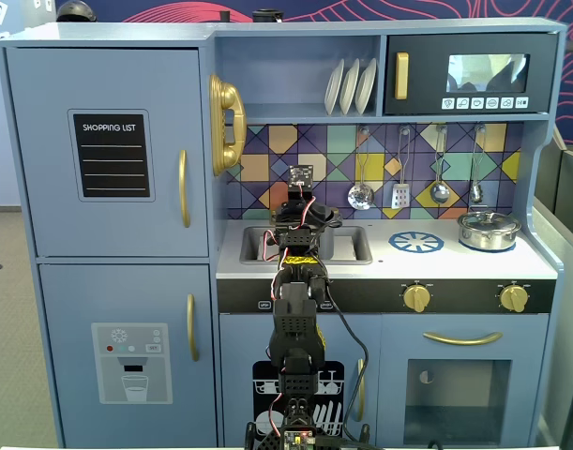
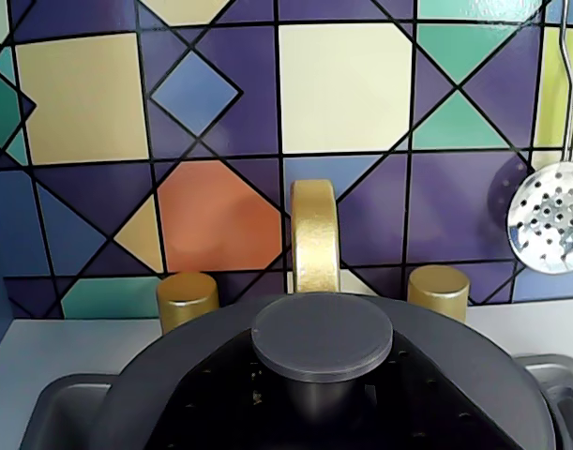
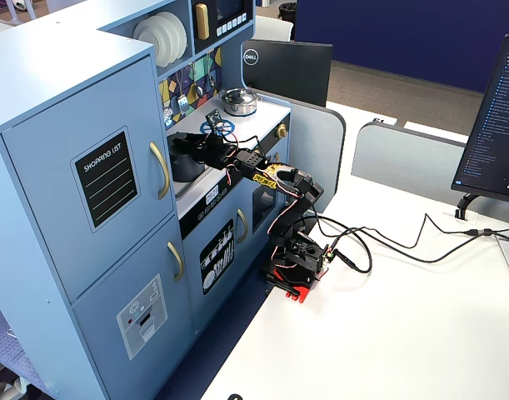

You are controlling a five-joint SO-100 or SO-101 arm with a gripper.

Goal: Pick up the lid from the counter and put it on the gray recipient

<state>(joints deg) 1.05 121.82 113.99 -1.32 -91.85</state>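
- Honestly, I am not managing to read the gripper: in a fixed view it is reaching over the sink recess, but the arm's own body is hiding its jaws, and the wrist view is showing no fingers at all, so I cannot tell whether it is wide, narrow or clamping something.
- I am seeing the lid filling the bottom of the wrist view, knob facing the camera, with its dark rim arcing out to either side.
- It is sitting directly in front of the gold faucet, between the two gold taps, over the sink recess and not out on the open counter.
- In the side fixed view I am making out a dark cylinder at the arm's tip, which I am taking for the gray recipient; whether the lid is already resting on it or hanging above it, I cannot tell.
- I am judging the lid to be light, stiff and matte, so not slippery and not fragile.
- The knob's stem is looking like the place to pinch, since the flat disc is offering no edge to grab.
- The shiny silver pot is standing well apart to the right, and I am ignoring it.
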